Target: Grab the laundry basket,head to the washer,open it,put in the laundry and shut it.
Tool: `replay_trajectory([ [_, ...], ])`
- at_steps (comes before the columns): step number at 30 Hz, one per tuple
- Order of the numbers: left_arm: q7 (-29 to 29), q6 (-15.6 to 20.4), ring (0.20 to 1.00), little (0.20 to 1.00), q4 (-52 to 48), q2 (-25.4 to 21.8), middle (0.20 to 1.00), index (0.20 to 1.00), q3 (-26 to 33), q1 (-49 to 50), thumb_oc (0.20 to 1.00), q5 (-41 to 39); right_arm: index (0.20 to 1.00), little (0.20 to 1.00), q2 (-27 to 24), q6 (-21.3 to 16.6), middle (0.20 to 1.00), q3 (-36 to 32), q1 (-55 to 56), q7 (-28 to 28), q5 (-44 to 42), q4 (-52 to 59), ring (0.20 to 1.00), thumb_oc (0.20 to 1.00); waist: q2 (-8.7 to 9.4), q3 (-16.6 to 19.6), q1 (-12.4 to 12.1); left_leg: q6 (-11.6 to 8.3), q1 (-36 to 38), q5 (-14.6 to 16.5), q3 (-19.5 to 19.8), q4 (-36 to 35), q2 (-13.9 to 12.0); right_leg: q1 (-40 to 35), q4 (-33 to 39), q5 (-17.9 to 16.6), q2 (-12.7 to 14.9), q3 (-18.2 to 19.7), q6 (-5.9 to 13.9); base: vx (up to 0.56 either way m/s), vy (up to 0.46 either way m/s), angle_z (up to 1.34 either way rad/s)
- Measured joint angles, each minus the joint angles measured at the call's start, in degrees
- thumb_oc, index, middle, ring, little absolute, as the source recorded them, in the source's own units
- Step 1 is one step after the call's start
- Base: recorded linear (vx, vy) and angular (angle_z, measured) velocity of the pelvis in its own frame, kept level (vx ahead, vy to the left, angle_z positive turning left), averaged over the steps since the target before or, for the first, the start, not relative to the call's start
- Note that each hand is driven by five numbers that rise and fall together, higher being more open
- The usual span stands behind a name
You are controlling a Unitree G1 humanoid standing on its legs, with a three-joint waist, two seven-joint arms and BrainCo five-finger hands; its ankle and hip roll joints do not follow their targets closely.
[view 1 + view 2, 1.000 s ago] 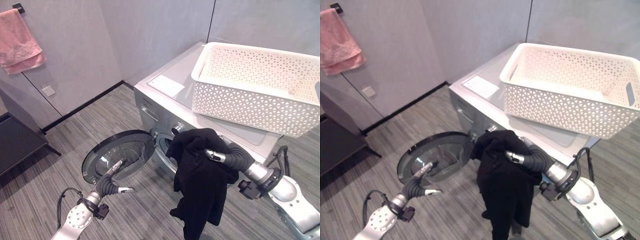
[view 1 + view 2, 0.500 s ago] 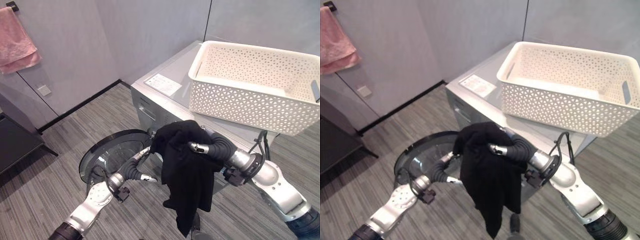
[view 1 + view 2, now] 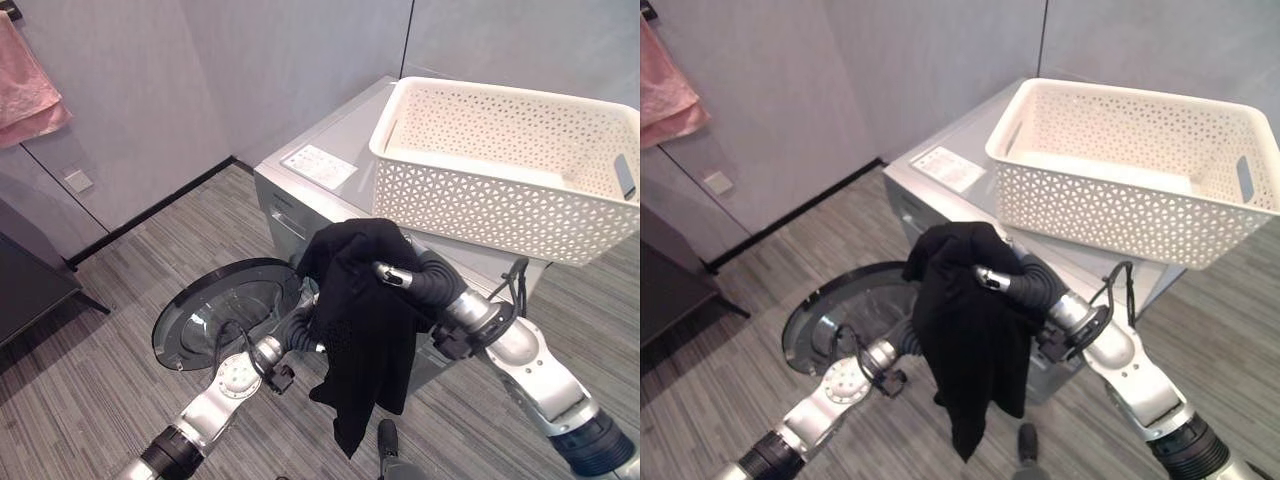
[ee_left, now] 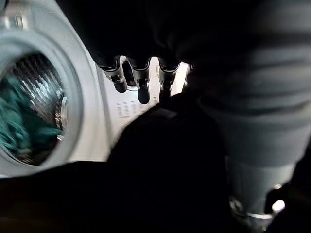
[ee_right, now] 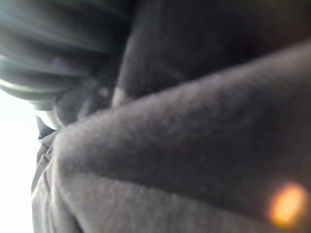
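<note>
A pink towel (image 3: 30, 85) hangs on the wall. The washer door (image 3: 228, 310) lies swung open. The left hand (image 4: 138, 80), fingers straight and relaxed, reaches under the black garment (image 3: 365, 320). The right hand (image 3: 395, 275) clutches that garment before the washer (image 3: 310, 190), whose top carries the white laundry basket (image 3: 505, 165).

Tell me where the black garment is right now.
The black garment hangs from the right hand, in front of the washer, right of its open door, below the white basket.
</note>
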State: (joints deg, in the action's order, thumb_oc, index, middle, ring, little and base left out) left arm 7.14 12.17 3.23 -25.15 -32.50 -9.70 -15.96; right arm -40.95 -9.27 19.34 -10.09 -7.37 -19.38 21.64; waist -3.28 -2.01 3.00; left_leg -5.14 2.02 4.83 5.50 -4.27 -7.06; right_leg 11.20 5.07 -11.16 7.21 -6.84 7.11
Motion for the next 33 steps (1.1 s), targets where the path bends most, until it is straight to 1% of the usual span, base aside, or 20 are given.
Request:
replay_trajectory([
  [3,-0.2,-0.4,1.000,1.000,0.0,0.3,1.000,1.000,-0.5,-1.5,1.000,-2.2,0.200,0.200,0.2,0.6,0.200,0.5,0.0,0.8,0.0,-0.2,0.200,0.200,0.06,0.0,0.6,0.00,-0.1,0.0,0.0,0.0,-0.1,0.1,0.0,0.0,-0.1,0.0,0.00,0.00,0.000,0.00],
  [5,-0.2,-1.3,1.000,1.000,-0.1,0.1,1.000,1.000,-2.2,-4.0,1.000,-4.3,0.200,0.200,0.7,0.7,0.200,1.0,-0.2,1.2,0.0,-0.8,0.200,0.200,0.06,0.0,0.9,0.00,-0.1,0.0,0.0,0.0,-0.1,0.3,0.0,0.0,-0.1,0.1,-0.04,0.00,-0.004,-0.02],
  [7,0.3,-1.6,1.000,1.000,-0.4,0.5,1.000,1.000,-3.3,-5.1,1.000,-4.5,0.200,0.200,1.3,1.0,0.200,1.5,-0.3,1.2,0.1,-1.0,0.200,0.200,0.05,0.0,1.0,0.00,-0.1,0.0,0.0,0.0,-0.2,0.3,0.0,0.0,-0.2,0.2,-0.05,0.00,-0.010,-0.04],
  [8,0.6,-2.4,1.000,1.000,-0.9,0.9,1.000,1.000,-4.2,-5.0,1.000,-7.2,0.200,0.200,1.6,1.0,0.200,2.2,-0.5,1.3,0.1,-1.2,0.200,0.200,0.06,0.0,1.1,0.00,-0.1,0.0,-0.1,0.0,-0.3,0.4,0.0,-0.1,-0.3,0.2,-0.12,0.00,0.000,0.00],
  [10,0.8,-2.6,1.000,1.000,-0.9,0.9,1.000,1.000,-5.0,-4.9,1.000,-9.1,0.200,0.200,2.1,1.1,0.200,2.9,-1.0,1.3,0.1,-1.5,0.200,0.200,0.05,0.0,1.1,-0.04,-0.2,0.0,-0.1,0.0,-0.3,0.7,0.0,-0.2,-0.3,0.2,-0.27,0.00,0.000,0.00],
  [12,0.6,-3.1,1.000,1.000,-0.8,1.0,1.000,1.000,-5.9,-5.0,1.000,-10.6,0.200,0.200,4.3,1.7,0.200,4.9,-2.7,1.8,0.4,-3.3,0.200,0.200,0.05,0.0,1.0,-0.06,-0.2,0.0,-0.1,0.0,-0.3,0.7,0.0,-0.1,-0.3,0.3,-0.21,0.00,0.000,0.00],
  [14,0.7,-3.2,1.000,1.000,-0.5,1.3,1.000,1.000,-7.5,-5.8,1.000,-10.5,0.200,0.200,5.6,1.8,0.200,5.1,-2.7,1.9,0.6,-4.0,0.200,0.200,0.05,0.0,0.9,-0.06,-0.2,0.0,-0.1,0.0,-0.2,0.7,0.0,-0.1,-0.3,0.3,-0.18,0.00,0.000,0.00],
  [17,0.7,-3.7,1.000,1.000,1.6,3.4,1.000,1.000,-9.7,-6.5,1.000,-9.9,0.200,0.200,6.4,2.4,0.200,6.1,-3.0,2.4,1.2,-4.6,0.200,0.200,0.06,0.0,1.0,-0.06,-0.3,0.0,-0.1,0.0,-0.1,0.8,0.0,-0.1,-0.2,0.3,-0.17,-0.01,0.001,-0.01],
  [18,0.7,-4.1,1.000,1.000,3.6,4.9,1.000,1.000,-10.1,-6.6,1.000,-9.8,0.200,0.200,6.5,2.9,0.200,7.4,-3.5,2.4,2.2,-4.9,0.200,0.200,0.04,-0.1,1.0,-0.06,-0.4,0.0,-0.3,0.0,-0.1,1.1,0.0,-0.1,-0.2,0.4,-0.17,0.00,0.000,0.00],
  [22,0.5,-4.8,1.000,1.000,4.7,6.7,1.000,1.000,-10.8,-6.8,1.000,-10.1,0.200,0.200,7.3,3.3,0.200,7.8,-4.1,2.6,2.3,-5.6,0.200,0.200,0.04,-0.1,1.0,-0.26,-1.9,-0.2,-0.2,0.1,-0.1,2.5,0.0,-0.3,-0.3,0.4,-0.28,-0.01,0.001,0.00],
  [24,-0.1,-5.3,1.000,1.000,6.7,9.6,1.000,1.000,-11.0,-7.3,1.000,-14.8,0.200,0.200,8.6,3.5,0.200,7.9,-5.1,4.7,3.5,-7.8,0.200,0.200,-0.01,-0.1,1.0,-0.41,-2.4,-0.3,-0.1,0.1,-0.2,2.9,0.0,-0.4,-0.3,0.3,-0.42,-0.02,-0.006,0.01],
  [25,-0.5,-5.4,1.000,1.000,7.5,10.5,1.000,1.000,-10.9,-7.6,1.000,-15.8,0.200,0.200,8.9,3.5,0.200,7.9,-5.3,5.0,3.5,-8.4,0.200,0.200,-0.03,-0.1,1.0,-0.41,-2.4,-0.3,-0.1,0.1,-0.2,2.9,0.0,-0.4,-0.3,0.3,-0.41,0.00,0.000,0.00],
  [27,-1.5,-5.7,1.000,1.000,8.7,10.8,1.000,1.000,-11.1,-9.1,1.000,-17.3,0.200,0.200,9.0,3.9,0.200,7.8,-6.1,6.1,3.9,-9.4,0.200,0.200,-0.09,-0.2,1.1,-0.42,-2.5,-0.3,0.0,0.1,-0.3,2.9,0.0,-0.4,-0.3,0.2,-0.36,0.00,0.000,0.00],
  [30,-2.5,-6.3,1.000,1.000,9.2,10.5,1.000,1.000,-11.3,-12.0,1.000,-17.3,0.200,0.200,9.4,4.6,0.200,7.9,-6.8,7.3,4.5,-10.0,0.200,0.200,-0.15,-0.2,1.1,-0.47,-3.1,-0.3,0.1,0.1,-0.3,3.0,0.0,-0.3,-0.2,0.0,-0.25,0.00,-0.003,0.03],
  [33,-3.0,-6.5,1.000,1.000,9.4,10.6,1.000,1.000,-11.6,-12.9,1.000,-17.3,0.200,0.200,9.8,4.7,0.200,8.1,-7.4,7.3,4.6,-10.7,0.200,0.200,-0.15,-0.3,1.1,-0.51,-3.2,-0.3,0.1,0.1,-0.2,3.4,0.0,-0.3,-0.2,0.0,-0.24,0.00,-0.003,0.01],
])
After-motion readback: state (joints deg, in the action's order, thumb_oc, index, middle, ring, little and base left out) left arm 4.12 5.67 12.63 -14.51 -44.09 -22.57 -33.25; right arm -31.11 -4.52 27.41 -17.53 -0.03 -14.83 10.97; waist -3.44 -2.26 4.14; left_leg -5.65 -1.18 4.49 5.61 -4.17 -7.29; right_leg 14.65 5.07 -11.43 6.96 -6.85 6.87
